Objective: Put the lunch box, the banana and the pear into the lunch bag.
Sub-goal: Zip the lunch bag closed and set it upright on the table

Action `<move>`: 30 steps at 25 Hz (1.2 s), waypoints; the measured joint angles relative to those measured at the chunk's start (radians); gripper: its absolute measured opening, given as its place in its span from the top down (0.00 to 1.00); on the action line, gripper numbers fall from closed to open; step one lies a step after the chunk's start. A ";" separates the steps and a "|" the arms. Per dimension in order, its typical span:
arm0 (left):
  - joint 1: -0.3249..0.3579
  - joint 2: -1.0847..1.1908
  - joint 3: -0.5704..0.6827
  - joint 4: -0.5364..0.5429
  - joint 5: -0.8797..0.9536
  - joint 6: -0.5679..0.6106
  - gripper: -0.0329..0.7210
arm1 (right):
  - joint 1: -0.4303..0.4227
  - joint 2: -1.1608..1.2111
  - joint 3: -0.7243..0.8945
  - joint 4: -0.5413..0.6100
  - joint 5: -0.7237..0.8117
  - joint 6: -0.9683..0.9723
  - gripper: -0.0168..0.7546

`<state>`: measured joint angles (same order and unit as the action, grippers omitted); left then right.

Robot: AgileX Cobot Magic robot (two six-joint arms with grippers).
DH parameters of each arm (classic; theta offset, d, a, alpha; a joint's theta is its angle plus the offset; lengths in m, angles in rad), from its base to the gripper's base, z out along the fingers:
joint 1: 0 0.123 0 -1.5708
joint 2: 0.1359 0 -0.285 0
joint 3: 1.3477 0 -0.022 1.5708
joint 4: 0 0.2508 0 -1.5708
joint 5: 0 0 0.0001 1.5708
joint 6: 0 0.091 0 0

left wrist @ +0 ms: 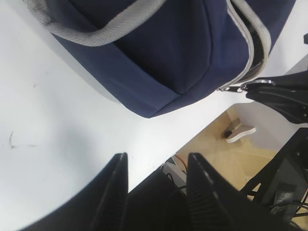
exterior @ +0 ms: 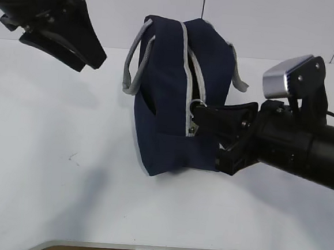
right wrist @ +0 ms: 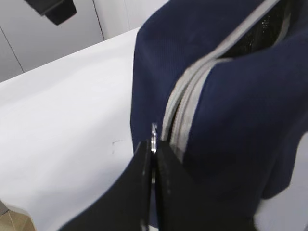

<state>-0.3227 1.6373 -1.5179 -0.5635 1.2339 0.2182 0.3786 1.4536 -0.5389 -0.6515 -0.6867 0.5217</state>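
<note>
I am looking at a plain white table point(exterior: 48, 168) with a pale wall behind it. The lunch bag point(exterior: 169, 102) stands a little right of the table's middle, toward the far side. It is a boxy navy-blue fabric bag with a grey zipper strip point(exterior: 191, 75) running over its top and down the side that faces me. Two grey handles point(exterior: 135, 56) loop off it, one on the left and one on the far right. The upper part of the zipper is parted, and in my right wrist view a dark gap shows there between the two grey strips. Lower down the strips lie together.

At the lower end of the strip hangs a metal ring pull point(exterior: 194, 112). My right gripper point(exterior: 197, 117) reaches in from the right, and its two black fingers are pressed together on that ring. The right wrist view shows the thin metal pinched between the fingertips, just beside the zipper.

My left gripper point(exterior: 89, 52) hangs in the air at the far left, well apart from the bag and touching nothing. In the left wrist view its two black fingers point(left wrist: 115, 187) stand spread apart with the table's edge showing between them.

I cannot see the lunch box, banana or pear in any view.
</note>
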 joint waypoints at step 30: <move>-0.064 -0.004 0.000 0.042 0.000 0.000 0.55 | 0.000 -0.009 -0.368 -0.203 0.246 0.338 0.98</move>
<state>-0.3869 1.6335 -1.5179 -0.5212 1.2339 0.2182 0.3786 1.4448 -0.9074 -0.8548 -0.4405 0.8595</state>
